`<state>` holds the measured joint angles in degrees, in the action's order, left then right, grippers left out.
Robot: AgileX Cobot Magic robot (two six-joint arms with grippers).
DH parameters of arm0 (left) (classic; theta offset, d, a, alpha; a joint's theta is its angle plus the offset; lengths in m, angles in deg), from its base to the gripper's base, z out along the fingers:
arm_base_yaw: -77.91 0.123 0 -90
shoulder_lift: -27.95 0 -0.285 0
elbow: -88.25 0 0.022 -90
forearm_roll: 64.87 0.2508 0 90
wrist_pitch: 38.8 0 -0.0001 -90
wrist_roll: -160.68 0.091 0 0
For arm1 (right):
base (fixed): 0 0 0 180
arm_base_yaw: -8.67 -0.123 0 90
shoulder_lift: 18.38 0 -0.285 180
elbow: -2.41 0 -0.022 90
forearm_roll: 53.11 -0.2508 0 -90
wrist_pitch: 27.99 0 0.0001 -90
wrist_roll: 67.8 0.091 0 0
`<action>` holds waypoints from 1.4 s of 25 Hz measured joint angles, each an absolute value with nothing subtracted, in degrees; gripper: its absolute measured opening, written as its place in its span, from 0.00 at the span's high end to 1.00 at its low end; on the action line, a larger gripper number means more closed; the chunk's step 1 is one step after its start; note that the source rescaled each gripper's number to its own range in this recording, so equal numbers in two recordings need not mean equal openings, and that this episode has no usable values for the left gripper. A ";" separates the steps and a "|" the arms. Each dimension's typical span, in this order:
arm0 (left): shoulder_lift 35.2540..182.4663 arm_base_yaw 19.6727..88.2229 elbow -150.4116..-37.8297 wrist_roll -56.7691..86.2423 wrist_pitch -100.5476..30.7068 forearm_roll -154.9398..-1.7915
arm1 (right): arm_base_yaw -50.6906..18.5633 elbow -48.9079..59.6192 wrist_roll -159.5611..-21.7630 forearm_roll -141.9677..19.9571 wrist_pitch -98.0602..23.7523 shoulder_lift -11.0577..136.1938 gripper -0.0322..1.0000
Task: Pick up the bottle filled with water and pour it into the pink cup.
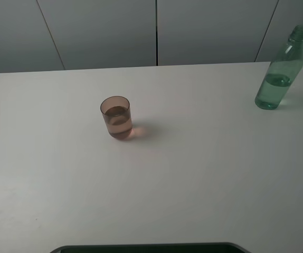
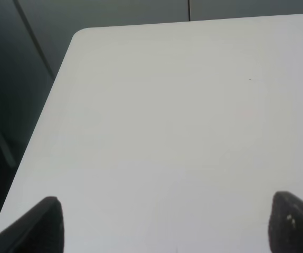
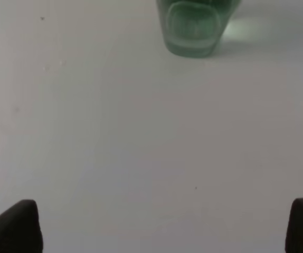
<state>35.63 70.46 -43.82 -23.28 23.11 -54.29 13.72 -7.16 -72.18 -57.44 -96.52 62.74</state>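
Observation:
The green bottle (image 1: 281,71) stands upright near the table's far right edge, capless and partly filled with water. Its base (image 3: 192,29) shows in the right wrist view, a little way ahead of my right gripper (image 3: 164,226), whose fingertips (image 3: 19,224) stand wide apart with nothing between them. The pink cup (image 1: 116,117) stands left of the table's centre with liquid in it. My left gripper (image 2: 167,224) is open over bare table near the left corner, holding nothing. Only the tip of my right gripper appears in the exterior high view.
The white table (image 1: 193,174) ends at its far edge before grey wall panels (image 1: 157,31). Its rounded left corner (image 2: 80,34) shows in the left wrist view. A dark object (image 1: 151,247) sits at the near edge.

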 joint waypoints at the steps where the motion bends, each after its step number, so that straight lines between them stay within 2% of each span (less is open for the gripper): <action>1: 35.63 70.46 -43.82 -23.28 23.11 -54.29 | 13.72 -7.16 -72.08 -57.23 -97.02 61.12 0.00; 5: 35.63 70.46 -43.82 -23.38 23.11 -54.29 | 13.72 -10.62 -71.95 -57.23 -97.35 51.79 0.00; 16: 35.63 70.46 -43.82 -23.38 23.11 -54.29 | 13.72 -30.34 -71.83 -56.42 -98.10 19.22 0.00; 22: 35.63 70.46 -43.82 -23.38 23.11 -54.29 | 13.72 -39.22 -71.83 -56.27 -94.37 4.43 0.00; 28: 35.63 70.46 -43.82 -23.38 23.11 -54.29 | 13.72 -45.10 -70.94 -56.27 -91.64 -5.79 0.00; 35: 35.63 70.46 -43.82 -23.38 23.11 -54.29 | 12.71 -45.46 -70.06 -55.86 -91.09 -10.39 0.00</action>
<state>35.63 70.46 -43.82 -23.38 23.11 -54.29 12.71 -45.46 -70.06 -55.86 -91.09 -10.39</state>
